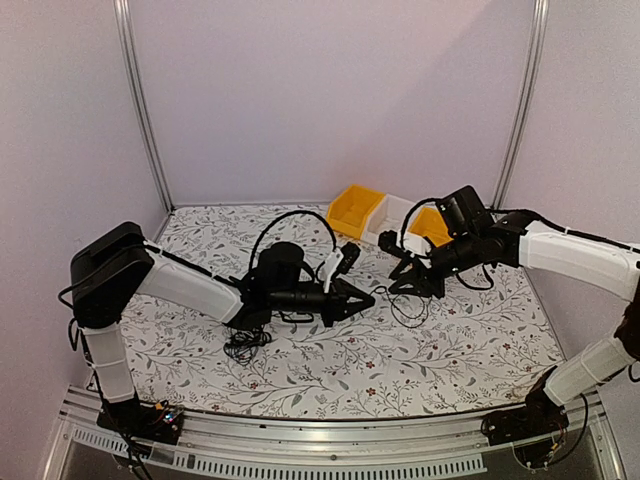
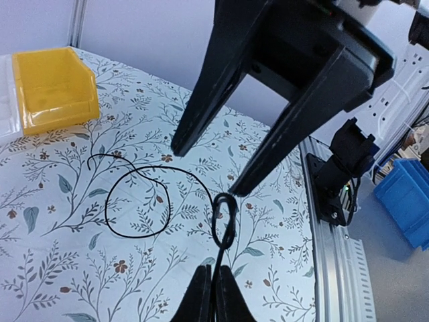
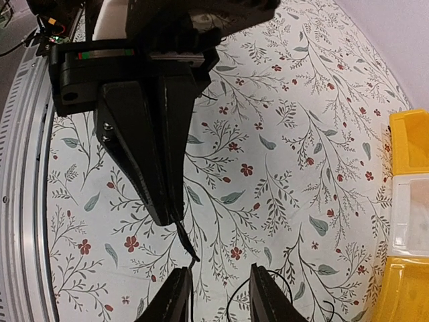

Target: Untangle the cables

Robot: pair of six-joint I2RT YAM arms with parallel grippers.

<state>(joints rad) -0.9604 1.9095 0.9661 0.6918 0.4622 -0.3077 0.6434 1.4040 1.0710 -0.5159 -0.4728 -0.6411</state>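
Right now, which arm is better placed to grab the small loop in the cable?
Right. The right hand is open, with one fingertip close beside the loop in the cable. The left hand is shut on that cable just below the loop, so it is busy anchoring it.

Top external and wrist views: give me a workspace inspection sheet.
Surface: floral-patterned tablecloth, flat.
Job's things: thin black wire clump beside the left arm; thin black wire loop on the cloth.
Clutter: yellow plastic bin, white bin and second yellow bin at the far edge.
Grippers: left gripper shut on the loop's wire; right gripper open, empty.
Cables: thick black arm cable arcing over the left arm.
Surroundings: pale walls, aluminium rail.
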